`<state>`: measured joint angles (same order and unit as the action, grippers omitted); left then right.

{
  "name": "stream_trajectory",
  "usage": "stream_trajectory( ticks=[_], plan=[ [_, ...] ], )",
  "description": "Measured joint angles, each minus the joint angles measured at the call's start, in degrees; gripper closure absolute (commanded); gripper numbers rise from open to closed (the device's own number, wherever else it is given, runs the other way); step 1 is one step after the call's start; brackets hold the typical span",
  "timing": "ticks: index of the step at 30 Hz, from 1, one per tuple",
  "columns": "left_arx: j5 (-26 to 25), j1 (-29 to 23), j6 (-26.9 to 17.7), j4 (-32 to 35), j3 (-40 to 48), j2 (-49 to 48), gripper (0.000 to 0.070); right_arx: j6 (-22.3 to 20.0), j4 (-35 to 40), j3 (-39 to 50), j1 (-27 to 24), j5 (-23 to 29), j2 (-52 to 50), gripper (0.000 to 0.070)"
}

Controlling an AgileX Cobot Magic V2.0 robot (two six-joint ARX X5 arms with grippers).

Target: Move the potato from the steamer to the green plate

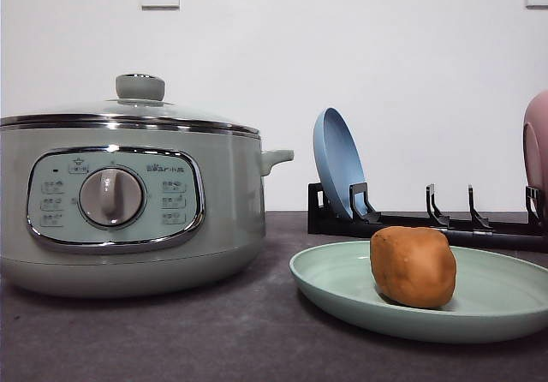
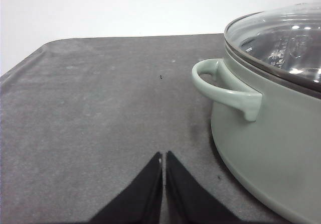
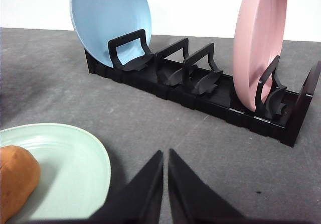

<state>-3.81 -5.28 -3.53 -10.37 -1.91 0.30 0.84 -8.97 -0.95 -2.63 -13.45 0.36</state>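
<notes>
Sitting on the green plate point(image 1: 342, 289), the potato point(image 1: 413, 266) rests a bit left of the plate's centre, near side of the table point(image 1: 214, 339), right half of the scene. Potato is upright-ish, lumpy, touching the plate floor, clear of the rim.

Steamer point(image 1: 128, 202) stands on the left, glass lid point(image 1: 128, 112) on, green knob on top, dial facing front. Its right handle points toward the plate; steamer and plate are near each other but not touching.

Black dish rack point(image 1: 428, 223) sits behind the plate with a gap before the far wall. Blue plate point(image 1: 338, 164) stands on edge in its left slot, pink plate point(image 1: 537, 151) on edge at the right end, middle slots between them bare.

Left gripper point(image 2: 163, 158): fingers pressed together, nothing between them, hovering over bare mat just beside the steamer's left handle point(image 2: 225, 86).

Right gripper point(image 3: 165, 156): fingers closed to a thin slit, holding nothing, just beside the green plate's rim, with the rack beyond it. Potato edge visible on the plate in the right wrist view.
</notes>
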Motion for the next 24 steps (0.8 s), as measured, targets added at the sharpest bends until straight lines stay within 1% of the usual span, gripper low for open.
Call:
stream_trajectory(
  ticks=[24],
  plan=[
    [0.0,0.0,0.0,0.0,0.0,0.0,0.0699,0.0,0.0,0.0,0.0,0.0,0.0,0.0696]
  ],
)
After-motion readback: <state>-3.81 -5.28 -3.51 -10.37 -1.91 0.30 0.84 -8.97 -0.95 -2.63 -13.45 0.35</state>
